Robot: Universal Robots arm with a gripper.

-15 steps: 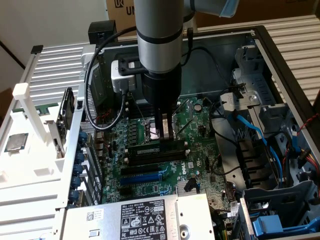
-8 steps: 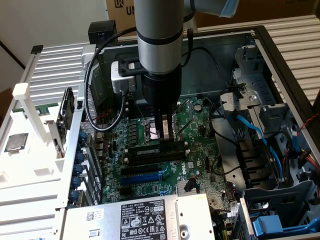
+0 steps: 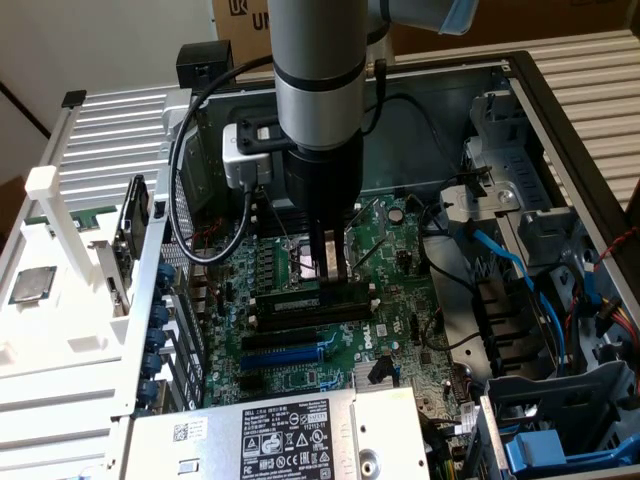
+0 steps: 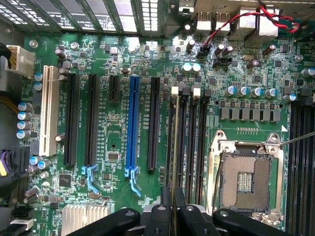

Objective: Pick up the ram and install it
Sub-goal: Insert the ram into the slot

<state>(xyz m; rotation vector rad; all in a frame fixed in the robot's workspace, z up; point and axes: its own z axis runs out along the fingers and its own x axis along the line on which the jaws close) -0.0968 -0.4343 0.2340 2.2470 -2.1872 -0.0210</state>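
Exterior view: the end effector (image 3: 331, 278) reaches down into the open computer case (image 3: 560, 110), its narrow fingers nearly closed on the top edge of the ram (image 3: 290, 298), which stands upright along the memory slots on the motherboard (image 3: 395, 250)

Wrist view: the end effector (image 4: 173, 209) pinches the ram (image 4: 173, 147), seen edge-on over a memory slot beside the processor socket (image 4: 248, 179)

Exterior view: high, looking steeply down into the open case, mid-range. Wrist view: beside the gripper (image 4: 173, 211), facing down, close. Shared: motherboard (image 3: 400, 250) beneath the gripper.
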